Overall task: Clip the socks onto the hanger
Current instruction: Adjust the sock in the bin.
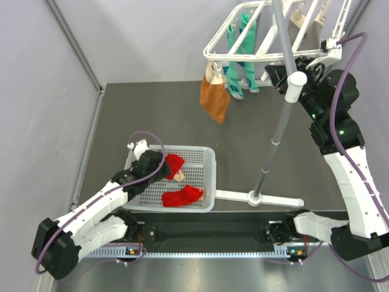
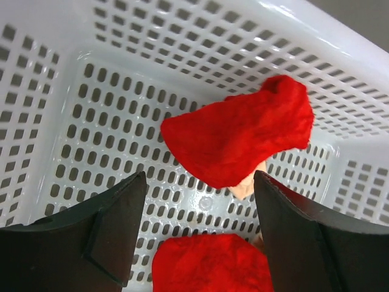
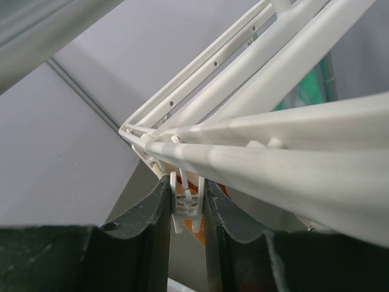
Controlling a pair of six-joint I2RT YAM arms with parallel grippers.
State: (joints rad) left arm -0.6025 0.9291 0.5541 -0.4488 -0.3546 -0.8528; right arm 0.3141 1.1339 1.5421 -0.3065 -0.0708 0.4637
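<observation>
Two red socks lie in the white basket (image 1: 206,159): one (image 1: 174,165) by my left gripper (image 1: 159,165), the other (image 1: 182,196) near the front wall. In the left wrist view my left gripper (image 2: 199,201) is open, its fingers wide apart above the basket floor. One red sock (image 2: 243,137) with a tan toe lies just ahead, and the other (image 2: 209,264) sits low between the fingers, not pinched. The white hanger (image 1: 243,56) stands at the back right with a mint-green pair (image 1: 242,58) clipped on. My right gripper (image 3: 186,190) is shut on a white clip (image 3: 187,207) under the frame (image 3: 292,152).
An orange-brown sock (image 1: 214,97) hangs from the frame's near corner. The grey pole (image 1: 275,143) drops to a white foot (image 1: 267,199) right of the basket. My right arm (image 1: 340,121) reaches up beside the pole. Grey walls close in left and behind.
</observation>
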